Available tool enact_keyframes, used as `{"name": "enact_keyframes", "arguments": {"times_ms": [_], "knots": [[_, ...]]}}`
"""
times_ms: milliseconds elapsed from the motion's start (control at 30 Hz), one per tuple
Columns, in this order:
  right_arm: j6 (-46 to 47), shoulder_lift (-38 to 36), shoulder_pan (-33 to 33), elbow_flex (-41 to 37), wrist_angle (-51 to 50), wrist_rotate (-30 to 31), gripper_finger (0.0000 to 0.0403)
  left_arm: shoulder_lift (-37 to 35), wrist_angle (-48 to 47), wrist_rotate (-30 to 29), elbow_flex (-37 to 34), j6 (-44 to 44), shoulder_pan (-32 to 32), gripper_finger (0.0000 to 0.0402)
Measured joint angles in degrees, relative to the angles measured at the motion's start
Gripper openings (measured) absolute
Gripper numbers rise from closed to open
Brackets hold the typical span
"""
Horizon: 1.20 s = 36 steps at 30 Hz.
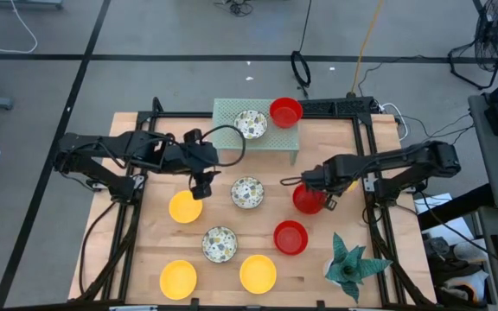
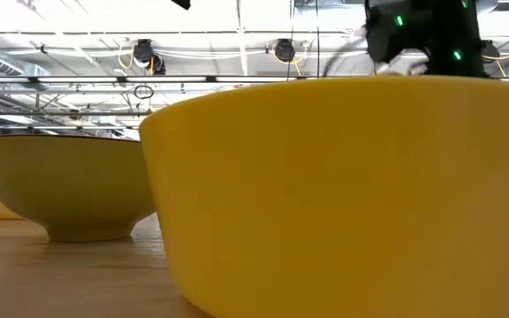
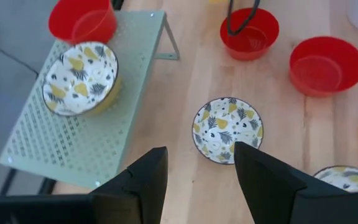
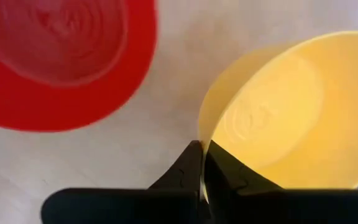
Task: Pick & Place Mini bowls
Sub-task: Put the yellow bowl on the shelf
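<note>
The left arm reaches rightward from the table's left side, its left gripper raised above the wood between a yellow bowl and a speckled bowl. In the left wrist view its fingers stand wide apart and hold nothing, with that speckled bowl showing between them.

The right arm reaches leftward from the right side; the right gripper sits at a red bowl. The right wrist view shows its load: the fingers are pinched narrowly on the rim of a yellow mini bowl, with the red bowl just beside it.

The pale green rack carries another speckled bowl and a red bowl. The low view is filled by a near yellow bowl.
</note>
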Motion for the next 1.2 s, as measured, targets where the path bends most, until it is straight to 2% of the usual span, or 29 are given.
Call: {"name": "enact_keyframes", "arguments": {"times_ms": [133,233,333,500,600,767,900,1000,1200], "knots": [[-1.87,0.0,0.73,8.05,-1.41,2.31,0.0001,0.0,1.87,0.05,0.0,6.12,0.0,0.0186],[-7.0,-0.04,1.93,12.57,3.12,1.91,0.0001,0.0,3.36,0.69,0.0,10.97,0.0,0.0186],[-13.42,-0.04,3.14,15.32,11.56,-2.7,0.0001,0.0,5.05,3.37,0.0,16.04,0.0,0.0186],[-24.43,-0.04,5.54,16.0,29.12,-17.24,0.0,0.0,7.8,12.62,0.0,22.49,0.0,0.0186],[-31.35,-0.04,7.12,16.0,37.74,-23.26,0.0,0.0,10.19,18.95,0.0,25.75,0.0,0.0186],[-41.6,-0.03,9.54,16.0,48.24,-26.13,0.0,1.32,15.84,27.4,-0.09,29.12,-0.04,0.0187],[-48.19,1.28,10.98,16.07,53.62,-29.28,0.0,2.89,19.79,29.43,-0.02,31.42,-0.04,0.0187],[-52.14,2.32,12.09,16.05,54.97,-31.24,0.0,4.49,21.61,31.98,0.1,33.55,0.02,0.0187],[-58.49,3.95,12.43,15.94,58.26,-31.13,0.0,7.59,20.88,40.13,0.0,36.08,0.11,0.0206]]}}
